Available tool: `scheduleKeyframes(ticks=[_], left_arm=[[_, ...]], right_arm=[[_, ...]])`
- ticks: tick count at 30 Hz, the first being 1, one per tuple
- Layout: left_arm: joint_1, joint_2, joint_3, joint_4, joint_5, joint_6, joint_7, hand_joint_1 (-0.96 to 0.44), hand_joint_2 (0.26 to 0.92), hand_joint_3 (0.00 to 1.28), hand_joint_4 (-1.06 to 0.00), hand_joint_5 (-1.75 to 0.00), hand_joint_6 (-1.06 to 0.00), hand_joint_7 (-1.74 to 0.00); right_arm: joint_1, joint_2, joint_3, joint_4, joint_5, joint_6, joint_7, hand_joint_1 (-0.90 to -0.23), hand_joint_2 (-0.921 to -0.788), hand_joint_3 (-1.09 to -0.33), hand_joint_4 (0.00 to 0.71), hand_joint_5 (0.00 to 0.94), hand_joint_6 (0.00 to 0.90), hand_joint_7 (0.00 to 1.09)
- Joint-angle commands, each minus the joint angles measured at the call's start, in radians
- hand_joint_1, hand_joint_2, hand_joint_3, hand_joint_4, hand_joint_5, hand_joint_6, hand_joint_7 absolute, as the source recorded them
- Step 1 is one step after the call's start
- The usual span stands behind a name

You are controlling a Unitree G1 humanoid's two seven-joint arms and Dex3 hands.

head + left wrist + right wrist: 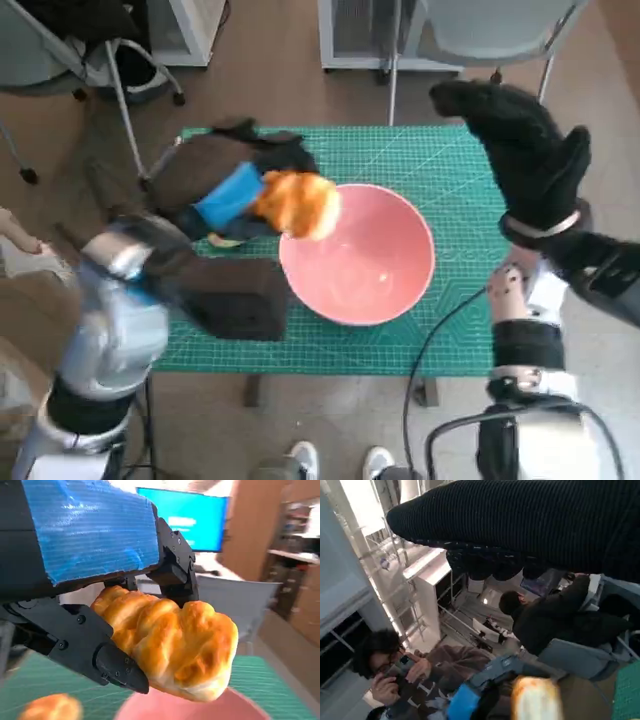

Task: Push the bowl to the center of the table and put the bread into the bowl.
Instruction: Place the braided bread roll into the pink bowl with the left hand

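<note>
I hold the bread [298, 204] gripped in my left hand [228, 198], its fingers [107, 664] closed on it, over the pink bowl's [385, 300] left rim; right hand [525, 150] hovers open. Best to carry it rightward over the bowl's middle, lower, then release.

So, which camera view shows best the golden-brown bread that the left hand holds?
The left wrist view: the golden-brown bread fills the picture, pinched by the blue-taped left hand. The head view shows it small over the rim of the pink bowl. The right wrist view shows only a blur.
</note>
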Motion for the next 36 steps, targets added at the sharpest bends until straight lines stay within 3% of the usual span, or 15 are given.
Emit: scheduleKeyframes(ticks=[1,8,10,12,15,22,27,29,36], left_arm=[[-0.078,-0.057,-0.045,0.102,-0.002,-0.07,0.04,0.0,0.866,0.2,-0.63,-1.34,-0.63,-1.08],[-0.145,-0.139,-0.091,0.292,-0.03,-0.155,0.064,0.0,0.623,0.69,-0.5,-1.64,-0.66,-1.1],[-0.164,-0.16,-0.107,0.341,-0.029,-0.16,0.052,0.01,0.579,0.78,-0.48,-1.69,-0.66,-1.12],[-0.187,-0.183,-0.131,0.397,-0.022,-0.156,0.037,0.0,0.584,0.76,-0.5,-1.63,-0.64,-1.18],[-0.206,-0.199,-0.154,0.443,-0.012,-0.153,0.024,0.0,0.651,0.63,-0.54,-1.5,-0.61,-1.22],[-0.233,-0.209,-0.195,0.519,0.017,-0.146,-0.004,0.0,0.724,0.5,-0.55,-1.45,-0.61,-1.18],[-0.25,-0.217,-0.218,0.561,0.047,-0.118,-0.016,0.0,0.859,0.24,-0.59,-1.3,-0.58,-1.22],[-0.253,-0.218,-0.226,0.568,0.06,-0.104,-0.022,0.0,0.887,0.19,-0.6,-1.27,-0.57,-1.24],[-0.262,-0.221,-0.242,0.598,0.091,-0.074,-0.031,0.0,0.918,0.15,-0.56,-1.31,-0.59,-1.2]], right_arm=[[0.015,-0.004,0.002,-0.002,-0.001,0.007,0.011,-0.63,-0.921,-0.739,0.181,0.002,0.0,0.52],[0.026,-0.005,0.003,-0.016,-0.001,0.006,0.006,-0.63,-0.921,-0.735,0.183,0.003,0.0,0.52],[0.03,-0.005,0.003,-0.02,-0.002,0.006,0.004,-0.63,-0.921,-0.734,0.184,0.003,0.0,0.52],[0.035,-0.006,0.003,-0.025,-0.003,0.006,0.002,-0.635,-0.921,-0.733,0.184,0.003,0.001,0.52],[0.042,-0.006,0.003,-0.035,-0.003,0.008,-0.001,-0.637,-0.921,-0.732,0.184,0.003,0.002,0.52],[0.055,-0.008,0.001,-0.048,-0.004,0.007,-0.007,-0.637,-0.921,-0.73,0.185,0.003,0.004,0.52],[0.059,-0.011,-0.002,-0.05,-0.002,0.01,-0.01,-0.633,-0.921,-0.728,0.186,0.003,0.006,0.51],[0.062,-0.01,-0.001,-0.056,-0.002,0.011,-0.011,-0.632,-0.921,-0.728,0.186,0.003,0.006,0.51],[0.07,-0.008,0.003,-0.072,-0.007,0.013,-0.023,-0.632,-0.921,-0.728,0.185,0.002,0.008,0.51]])
